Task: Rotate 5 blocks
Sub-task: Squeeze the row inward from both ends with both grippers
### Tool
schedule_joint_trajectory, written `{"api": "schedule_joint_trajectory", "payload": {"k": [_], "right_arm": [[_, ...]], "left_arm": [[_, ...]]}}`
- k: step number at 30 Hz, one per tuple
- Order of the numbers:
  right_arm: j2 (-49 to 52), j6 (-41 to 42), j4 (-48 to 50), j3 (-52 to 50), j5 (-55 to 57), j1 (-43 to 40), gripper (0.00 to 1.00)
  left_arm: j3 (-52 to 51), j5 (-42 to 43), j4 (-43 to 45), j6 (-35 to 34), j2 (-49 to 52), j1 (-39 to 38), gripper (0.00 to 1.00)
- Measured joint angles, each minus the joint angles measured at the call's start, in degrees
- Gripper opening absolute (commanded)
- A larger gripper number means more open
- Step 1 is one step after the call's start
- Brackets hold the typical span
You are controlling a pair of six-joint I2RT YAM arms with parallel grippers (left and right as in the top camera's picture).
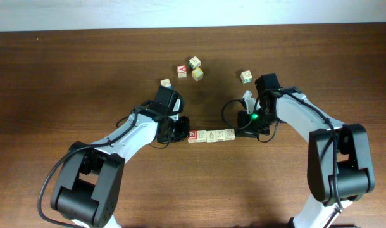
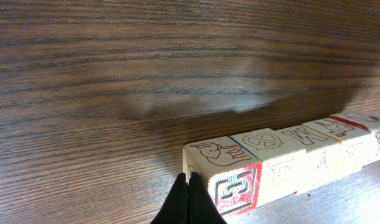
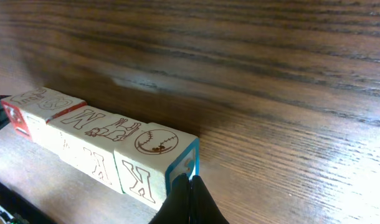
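Several pale-wood blocks point(image 1: 210, 135) lie joined in one straight line at the table's middle. The red-framed end block point(image 2: 227, 180) is at the line's left end. My left gripper point(image 1: 182, 131) is shut with nothing in it, its black tips point(image 2: 189, 190) pressed against that block's end face. At the right end sits the blue-framed block point(image 3: 159, 162), lettered K. My right gripper point(image 1: 242, 132) is shut and empty too, with its tips point(image 3: 190, 190) touching the blue end face. The line point(image 3: 96, 134) is squeezed between the two grippers.
Single cubes lie scattered at the back: one point(image 1: 166, 83) near my left arm, a cluster of three point(image 1: 193, 68), and one point(image 1: 245, 76) beside my right arm. Both arms reach in from the front corners over the dark wooden table point(image 1: 66, 76).
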Motion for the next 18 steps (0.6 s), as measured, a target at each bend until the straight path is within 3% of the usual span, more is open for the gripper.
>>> {"api": "schedule_joint_trajectory", "payload": {"k": [18], "right_arm": [[-2.05, 0.00, -2.01, 0.22, -0.37, 0.39, 0.04]], "left_arm": [[-0.02, -0.33, 0.00, 0.00, 0.00, 0.00, 0.00]]}}
